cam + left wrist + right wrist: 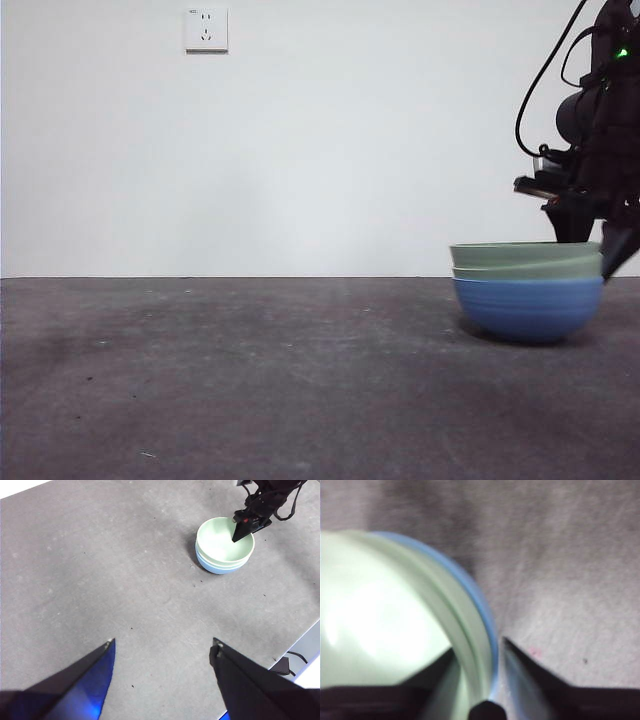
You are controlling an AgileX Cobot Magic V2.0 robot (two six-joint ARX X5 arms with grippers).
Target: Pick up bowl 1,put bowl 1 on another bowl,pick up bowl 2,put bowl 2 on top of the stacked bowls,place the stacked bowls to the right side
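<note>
Front view shows the stacked bowls [527, 290] standing on the desk [250, 380] at the right side. The right gripper [479, 652] clasps their rim, one jaw inside, one outside. The left gripper [162, 647] waits well apart, released.

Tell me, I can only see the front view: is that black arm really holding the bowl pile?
Observer: Yes. The right gripper pinches the rim of the stacked bowls, with one jaw inside and one outside against the blue wall.
Operator: Is anything in the top bowl?
Observer: No. The top green bowl has only that jaw in it.
Operator: Where's the other arm?
Observer: The left gripper hangs open over the grey table, well away from the pile.
</note>
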